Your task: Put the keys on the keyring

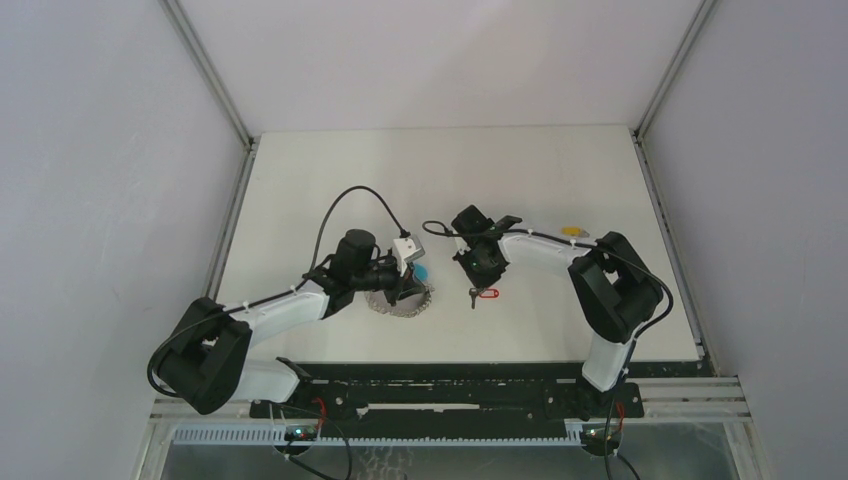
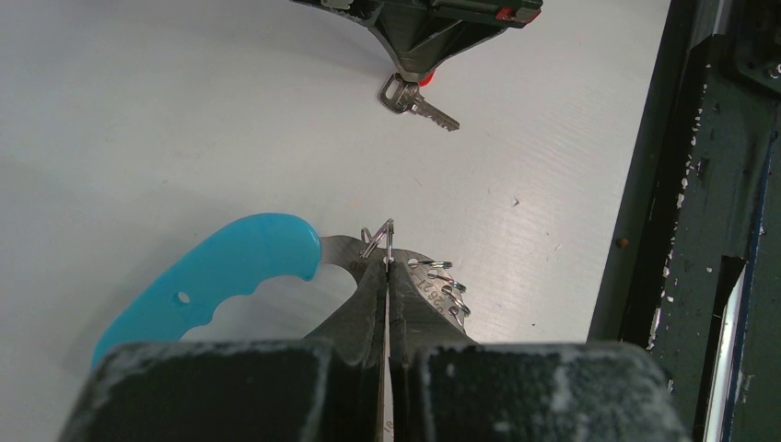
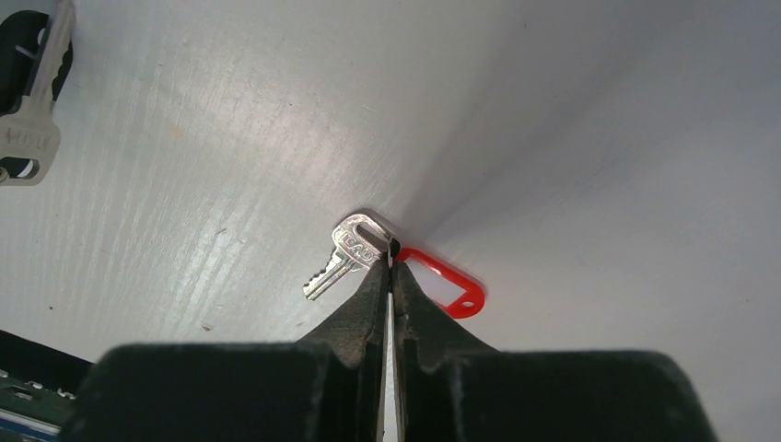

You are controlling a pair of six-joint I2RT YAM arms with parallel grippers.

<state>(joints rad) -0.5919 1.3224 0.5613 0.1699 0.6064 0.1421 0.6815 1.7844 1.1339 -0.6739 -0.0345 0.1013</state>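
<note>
The left gripper [image 2: 388,262] is reaching in over the middle of the white table [image 1: 330,180], its two fingers pressed together and pinching the keyring [image 1: 398,303] at a small wire loop that is standing up between the fingertips. The keyring is held up off the table by that gripper. Its bright blue curved segment [image 2: 221,272] is sweeping off to the left in the left wrist view, and a row of small metal rings is showing just to the right of the fingers. The right gripper [image 3: 390,269] is pointing down at the table a little to the right of the keyring and apart from it, its fingers also closed tight. They are meeting at the join between the red-tagged key [image 3: 355,247] and its red tag [image 3: 447,287]. The silver key is lying to one side of the tips and the tag to the other, both resting on the table. The yellow-tagged key [image 1: 572,230] is lying farther back and to the right, close beside the right arm's forearm and well apart from the keyring. Another silver key [image 3: 28,129] is showing at the top left edge of the right wrist view, partly over a dark shape that cannot be made out.
</note>
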